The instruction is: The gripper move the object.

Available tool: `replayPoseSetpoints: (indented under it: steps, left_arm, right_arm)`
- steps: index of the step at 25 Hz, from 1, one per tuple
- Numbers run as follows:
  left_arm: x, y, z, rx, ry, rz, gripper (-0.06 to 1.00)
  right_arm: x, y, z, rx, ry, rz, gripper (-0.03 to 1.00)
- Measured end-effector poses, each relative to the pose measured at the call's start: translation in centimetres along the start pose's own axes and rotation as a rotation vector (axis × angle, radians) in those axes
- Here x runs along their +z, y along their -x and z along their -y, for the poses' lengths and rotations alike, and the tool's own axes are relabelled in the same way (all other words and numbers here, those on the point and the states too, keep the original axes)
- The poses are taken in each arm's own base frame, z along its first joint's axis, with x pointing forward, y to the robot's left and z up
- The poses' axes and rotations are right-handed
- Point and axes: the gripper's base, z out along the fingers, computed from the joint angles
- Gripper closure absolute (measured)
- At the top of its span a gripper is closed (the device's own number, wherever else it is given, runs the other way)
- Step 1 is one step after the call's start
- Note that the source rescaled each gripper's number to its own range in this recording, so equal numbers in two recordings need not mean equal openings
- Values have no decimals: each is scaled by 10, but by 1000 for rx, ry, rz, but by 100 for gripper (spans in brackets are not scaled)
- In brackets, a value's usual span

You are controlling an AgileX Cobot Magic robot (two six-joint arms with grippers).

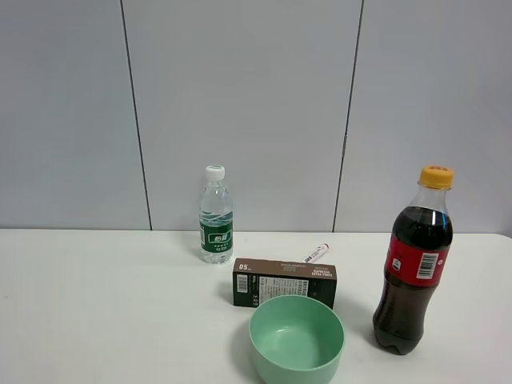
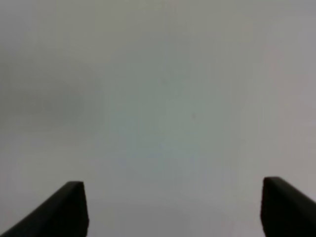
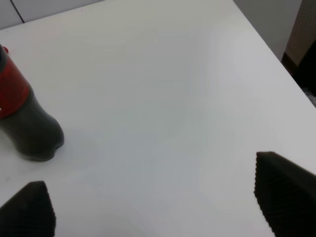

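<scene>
Carton [image 1: 284, 282] lies mid-desk [image 1: 96, 304], green bowl [image 1: 296, 342] touching its front, open room left; both grippers' [image 2: 173, 210] [image 3: 158, 197] fingers spread apart, empty.

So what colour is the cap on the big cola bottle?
Orange-yellow cap; the exterior high view shows it best.

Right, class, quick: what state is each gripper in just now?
Left gripper: open, holding nothing.
Right gripper: open, holding nothing, near the cola bottle.
</scene>
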Motion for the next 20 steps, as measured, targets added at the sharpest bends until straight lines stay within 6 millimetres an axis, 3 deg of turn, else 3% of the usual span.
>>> replayPoseSetpoints:
  steps: [11, 20]
  left_arm:
    - [-56, -83, 15, -25, -47, 210, 16]
    - [-77, -154, 24, -11, -5, 331, 16]
  right_arm:
    - [0, 0, 0, 0, 0, 0, -3]
    - [0, 0, 0, 0, 0, 0, -3]
